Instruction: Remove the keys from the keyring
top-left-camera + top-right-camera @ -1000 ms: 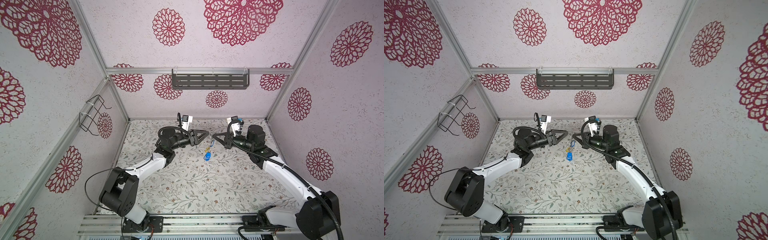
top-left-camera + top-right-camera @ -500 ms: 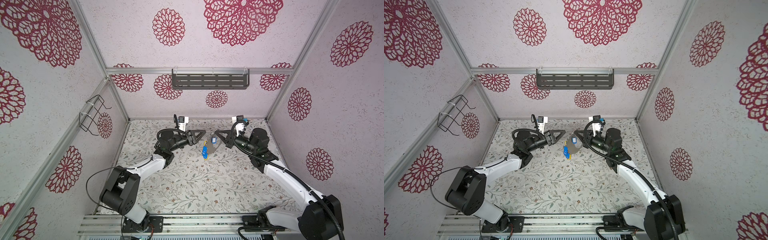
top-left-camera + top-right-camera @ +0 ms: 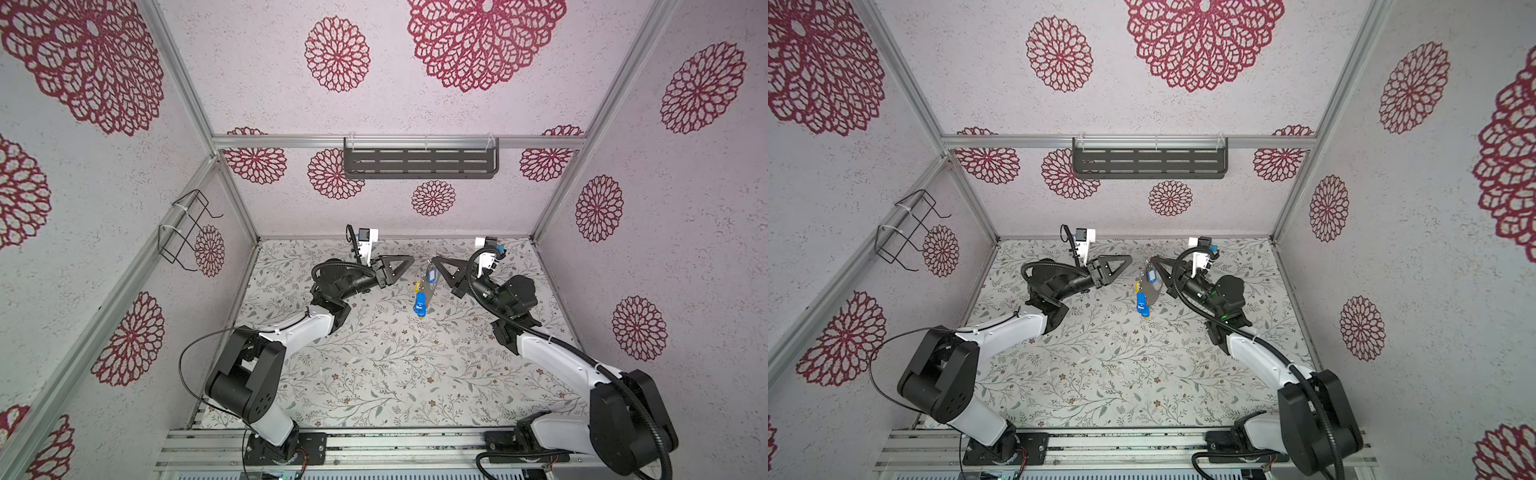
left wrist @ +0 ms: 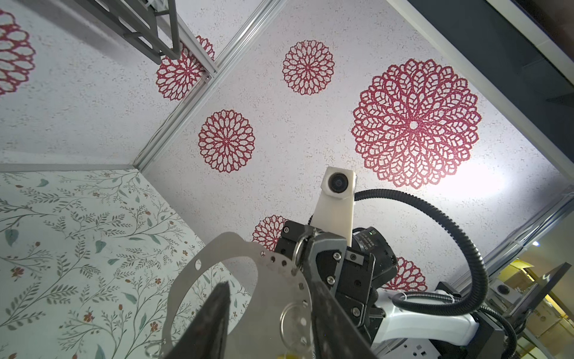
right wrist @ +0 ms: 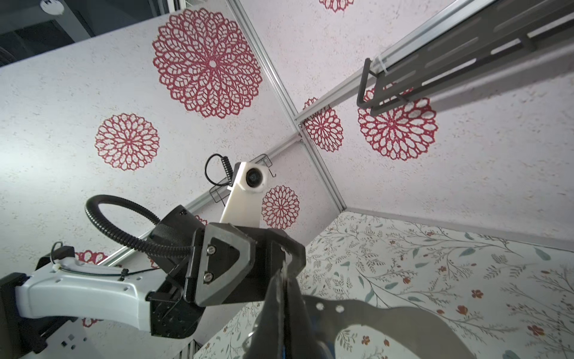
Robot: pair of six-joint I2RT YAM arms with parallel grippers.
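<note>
Since half a second ago the keyring (image 3: 427, 288) has turned a little: it then showed its broad face to the top camera, and much of that face still shows now.

A grey slotted shelf (image 3: 419, 164) hangs from the rail on the back wall, and a black wire basket (image 3: 185, 232) is fixed to the left wall. Both are well apart from the keys (image 3: 419, 303), and every key in view hangs from the ring.

The right pincer (image 3: 433, 259) is clamped on the ring's upper rim. The right wrist view shows its two fingers (image 5: 269, 317) pressed together on the thin plate. The ring hangs in the air above the flowered worktop (image 3: 374, 365), between the two arms and toward the back.

It is a flat grey metal plate with a wide central hole. The left wrist view shows a row of small punched holes along its rim, with small wire rings (image 4: 297, 248) through some of them. The keys dangle in a bunch from its lower part. Most tags are blue, one pale tag (image 3: 430, 274) sits higher up, and a bit of yellow shows at the side. The metal blades are too small to tell apart.

The left pincer (image 3: 410, 259) has its jaws apart and sits level with the right one, just beside the ring's top. Both top views show a gap between it and the ring.
</note>
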